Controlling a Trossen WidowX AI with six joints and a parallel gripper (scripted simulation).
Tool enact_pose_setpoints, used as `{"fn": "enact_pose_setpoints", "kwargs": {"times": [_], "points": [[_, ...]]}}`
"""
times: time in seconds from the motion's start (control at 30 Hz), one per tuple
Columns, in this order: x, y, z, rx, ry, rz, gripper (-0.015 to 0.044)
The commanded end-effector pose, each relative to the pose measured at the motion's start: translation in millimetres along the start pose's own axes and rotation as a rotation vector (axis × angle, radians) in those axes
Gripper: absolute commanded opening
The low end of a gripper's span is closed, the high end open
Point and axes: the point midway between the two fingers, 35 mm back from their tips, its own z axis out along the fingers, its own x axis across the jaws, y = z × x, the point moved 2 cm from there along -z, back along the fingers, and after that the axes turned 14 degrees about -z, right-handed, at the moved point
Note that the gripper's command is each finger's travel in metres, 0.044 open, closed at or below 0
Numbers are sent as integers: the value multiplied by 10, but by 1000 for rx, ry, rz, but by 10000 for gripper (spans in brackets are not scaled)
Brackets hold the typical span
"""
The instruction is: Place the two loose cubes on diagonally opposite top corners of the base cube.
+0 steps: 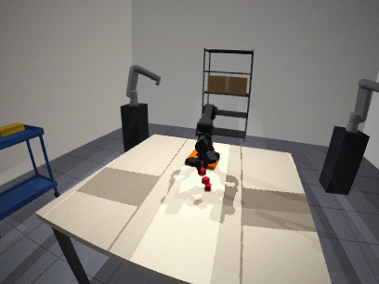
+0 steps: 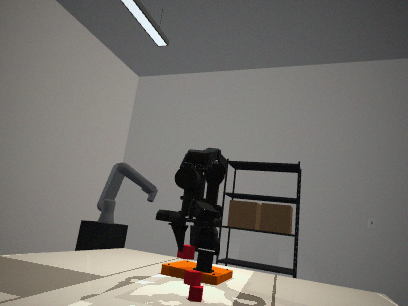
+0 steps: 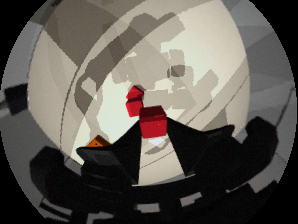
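Note:
My gripper (image 1: 202, 170) (image 2: 185, 249) (image 3: 152, 120) is shut on a red loose cube (image 1: 202, 172) (image 2: 188, 252) (image 3: 153, 129), held in the air behind and above the other two cubes as the top and exterior views show them. The base cube (image 1: 207, 187) (image 2: 195, 294) is red and stands on the table. The other red loose cube (image 1: 205, 180) (image 2: 192, 277) appears to rest on top of it, shifted to the left in the top and exterior views. The wrist view shows this pair beyond the held cube, slightly to its left. Their exact overlap is too small to tell.
The arm stands on an orange base plate (image 1: 213, 165) (image 2: 172, 270) (image 3: 98, 142) behind the cubes. The pale table (image 1: 176, 246) carries broad shadows. A shelf rack with brown boxes (image 1: 217, 84) (image 2: 244, 215), two grey arms on black pedestals and a blue cart stand away from the table.

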Motion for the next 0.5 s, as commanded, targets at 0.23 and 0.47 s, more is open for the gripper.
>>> {"fn": "enact_pose_setpoints", "kwargs": {"times": [0.23, 0.47], "points": [[121, 339, 5, -10, -4, -16, 105], [206, 502, 16, -12, -3, -26, 105]]}}
